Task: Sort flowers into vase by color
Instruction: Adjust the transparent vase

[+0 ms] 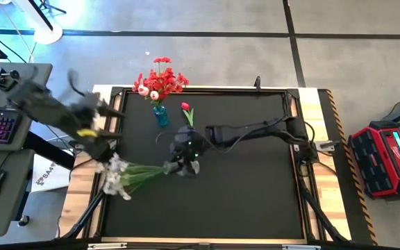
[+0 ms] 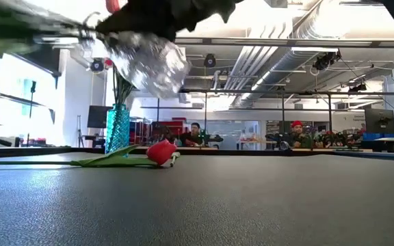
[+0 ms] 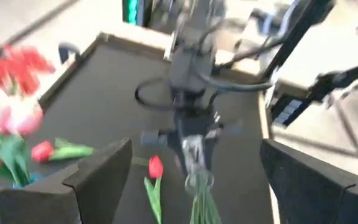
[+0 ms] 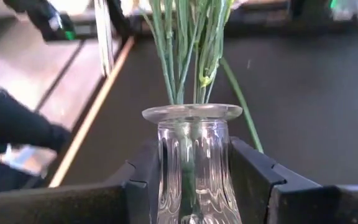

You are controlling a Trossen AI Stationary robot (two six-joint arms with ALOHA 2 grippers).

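My right gripper (image 1: 186, 161) is shut on a clear glass vase (image 4: 191, 162) near the middle of the table. The vase holds white-blossom flowers (image 1: 115, 173) on green stems (image 4: 188, 50) that point toward the table's left edge. A blue vase (image 1: 160, 115) stands at the far edge with red flowers (image 1: 160, 80) in it. One red tulip (image 1: 185, 107) lies on the mat beside the blue vase. The left wrist view shows another red tulip (image 3: 156, 168) near the stems. My left gripper (image 1: 106, 114) hangs open above the table's left edge, holding nothing. My right gripper pinches the vase's ribbed neck (image 4: 191, 155), just below the rim (image 4: 191, 112), between its two fingers (image 4: 257, 180). The fingers come from the table's right side, slanting down. The vase is lifted clear of the mat (image 2: 149, 61) and tipped, mouth toward the left, with the flowers sticking out.
The black mat (image 1: 255, 187) has a raised wooden frame (image 1: 311, 173) around it. A keyboard and mouse sit on a desk (image 1: 5, 125) left of the table, and a red case (image 1: 387, 156) stands on the floor to the right. People sit in the room beyond the far edge (image 2: 197, 133).
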